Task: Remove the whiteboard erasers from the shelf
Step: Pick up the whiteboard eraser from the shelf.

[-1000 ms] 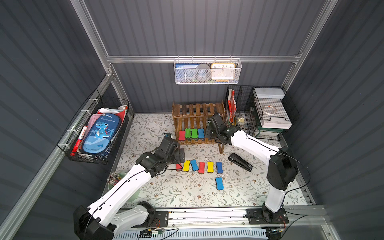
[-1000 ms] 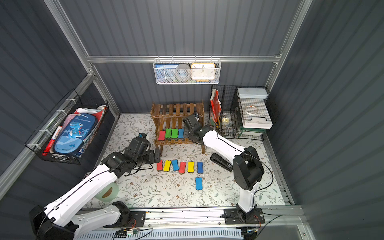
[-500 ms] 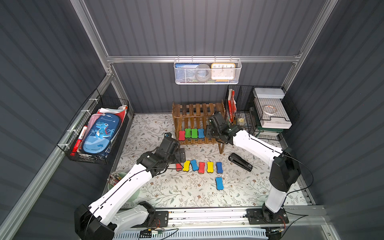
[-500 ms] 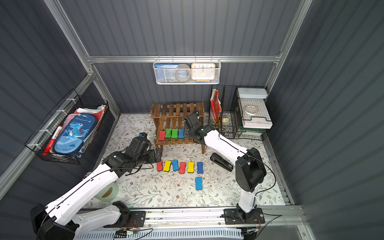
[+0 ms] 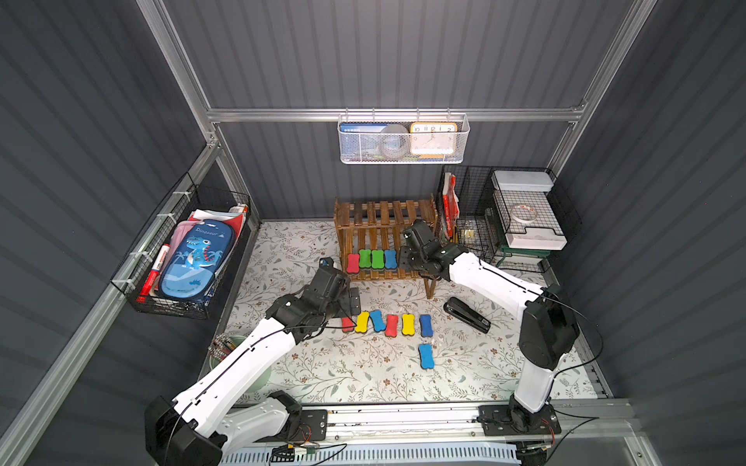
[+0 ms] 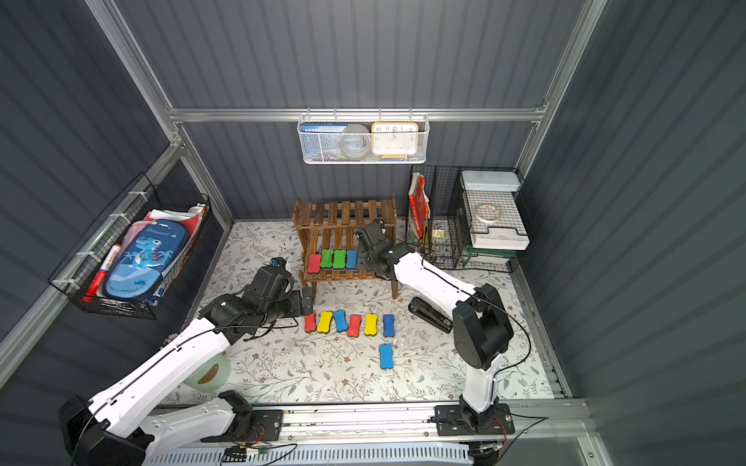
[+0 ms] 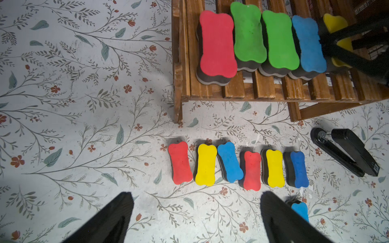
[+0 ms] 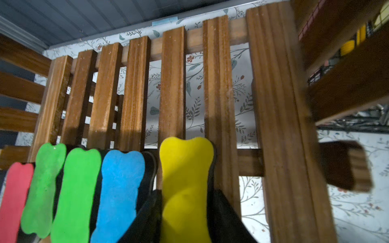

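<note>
The brown slatted shelf stands at the back. Red, two green and blue whiteboard erasers lie side by side on its lower tier. My right gripper reaches in next to the blue one and is shut on a yellow eraser, which still lies on the slats. A row of several erasers lies on the floor in front of the shelf, with one more blue eraser nearer the front. My left gripper hovers open and empty by the row's left end.
A black stapler lies on the floor right of the row. A black wire-grid organiser stands right of the shelf. A white mesh basket hangs on the back wall and a black wire basket on the left wall.
My right gripper's jaws have drawn together onto the yellow eraser on the lower tier. The left arm has not moved.
</note>
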`<state>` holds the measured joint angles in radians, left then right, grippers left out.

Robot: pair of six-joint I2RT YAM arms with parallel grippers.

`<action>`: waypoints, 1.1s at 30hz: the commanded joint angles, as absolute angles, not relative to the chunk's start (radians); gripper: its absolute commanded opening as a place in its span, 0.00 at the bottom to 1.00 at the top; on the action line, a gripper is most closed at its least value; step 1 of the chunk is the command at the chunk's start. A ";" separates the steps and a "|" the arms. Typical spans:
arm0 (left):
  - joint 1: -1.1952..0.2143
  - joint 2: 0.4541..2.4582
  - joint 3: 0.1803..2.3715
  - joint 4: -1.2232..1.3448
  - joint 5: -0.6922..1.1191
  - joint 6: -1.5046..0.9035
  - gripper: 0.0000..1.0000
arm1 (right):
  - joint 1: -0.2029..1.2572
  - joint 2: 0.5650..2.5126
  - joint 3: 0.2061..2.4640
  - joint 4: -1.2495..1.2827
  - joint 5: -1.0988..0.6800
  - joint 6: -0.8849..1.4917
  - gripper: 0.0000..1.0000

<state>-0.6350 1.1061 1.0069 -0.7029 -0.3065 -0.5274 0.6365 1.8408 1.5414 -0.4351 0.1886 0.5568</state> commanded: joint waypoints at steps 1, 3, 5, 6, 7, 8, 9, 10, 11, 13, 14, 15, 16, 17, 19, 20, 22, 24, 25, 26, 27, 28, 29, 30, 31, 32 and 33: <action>-0.635 1.105 1.002 -0.700 -0.297 -0.526 0.99 | 0.635 1.851 1.565 -0.488 0.189 0.542 0.33; -0.635 1.101 1.002 -0.702 -0.298 -0.525 0.99 | 0.635 1.831 1.568 -0.487 0.192 0.539 0.31; -0.635 1.100 1.008 -0.705 -0.301 -0.522 0.99 | 0.634 1.798 1.568 -0.500 0.183 0.542 0.31; -0.635 1.098 1.007 -0.706 -0.303 -0.521 0.99 | 0.635 1.779 1.564 -0.509 0.175 0.546 0.31; -0.635 1.095 1.009 -0.706 -0.307 -0.519 0.99 | 0.634 1.755 1.557 -0.518 0.163 0.553 0.31; -0.635 1.094 1.011 -0.706 -0.306 -0.517 0.99 | 0.635 1.731 1.545 -0.532 0.144 0.564 0.31; -0.635 1.093 1.011 -0.705 -0.305 -0.516 0.99 | 0.635 1.709 1.531 -0.544 0.126 0.572 0.31; -0.635 1.094 1.014 -0.701 -0.304 -0.515 0.99 | 0.634 1.682 1.510 -0.559 0.096 0.588 0.31; -0.635 1.094 1.015 -0.700 -0.304 -0.515 0.99 | 0.635 1.659 1.490 -0.575 0.069 0.596 0.31; -0.635 1.095 1.018 -0.694 -0.295 -0.510 0.99 | 0.634 1.597 1.444 -0.625 -0.008 0.615 0.31; -0.634 1.096 1.017 -0.692 -0.292 -0.508 0.99 | 0.636 1.573 1.425 -0.647 -0.043 0.622 0.31; -0.635 1.095 1.017 -0.690 -0.291 -0.503 0.99 | 0.641 1.545 1.398 -0.682 -0.077 0.633 0.30; -0.635 1.095 1.020 -0.689 -0.291 -0.500 0.99 | 0.648 1.515 1.369 -0.712 -0.100 0.640 0.30; -0.635 1.096 1.018 -0.688 -0.293 -0.499 0.99 | 0.658 1.492 1.337 -0.733 -0.118 0.650 0.30; -0.634 1.094 1.017 -0.684 -0.294 -0.497 0.99 | 0.687 1.442 1.259 -0.768 -0.153 0.679 0.30; -0.634 1.091 1.014 -0.681 -0.292 -0.495 0.99 | 0.702 1.425 1.228 -0.785 -0.162 0.694 0.30; -0.635 1.093 1.014 -0.678 -0.287 -0.493 0.99 | 0.731 1.395 1.152 -0.805 -0.206 0.737 0.30; -0.634 1.098 1.021 -0.681 -0.285 -0.489 0.99 | 0.755 1.381 1.089 -0.795 -0.236 0.782 0.30; -0.633 1.099 1.026 -0.684 -0.285 -0.486 0.99 | 0.763 1.378 1.064 -0.785 -0.292 0.797 0.30; -0.634 1.101 1.028 -0.687 -0.284 -0.485 0.99 | 0.769 1.384 1.052 -0.783 -0.303 0.804 0.30; -0.634 1.099 1.029 -0.688 -0.285 -0.484 0.99 | 0.775 1.394 1.048 -0.785 -0.312 0.805 0.30; -0.634 1.097 1.032 -0.688 -0.285 -0.484 0.99 | 0.785 1.409 1.052 -0.794 -0.315 0.802 0.30; -0.634 1.095 1.032 -0.688 -0.285 -0.484 0.99 | 0.791 1.424 1.053 -0.796 -0.319 0.799 0.30; -0.634 1.093 1.031 -0.687 -0.284 -0.483 0.99 | 0.797 1.442 1.052 -0.794 -0.328 0.802 0.29; -0.633 1.092 1.032 -0.689 -0.284 -0.484 0.99 | 0.802 1.460 1.051 -0.787 -0.337 0.804 0.29; -0.633 1.091 1.032 -0.691 -0.286 -0.484 0.99 | 0.807 1.478 1.050 -0.778 -0.342 0.804 0.29; -0.634 1.089 1.034 -0.694 -0.286 -0.483 0.99 | 0.814 1.497 1.052 -0.776 -0.337 0.800 0.29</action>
<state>-0.6350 1.1038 1.0069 -0.6849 -0.2939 -0.5037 0.7990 1.4578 1.0470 -0.7750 -0.3008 0.7822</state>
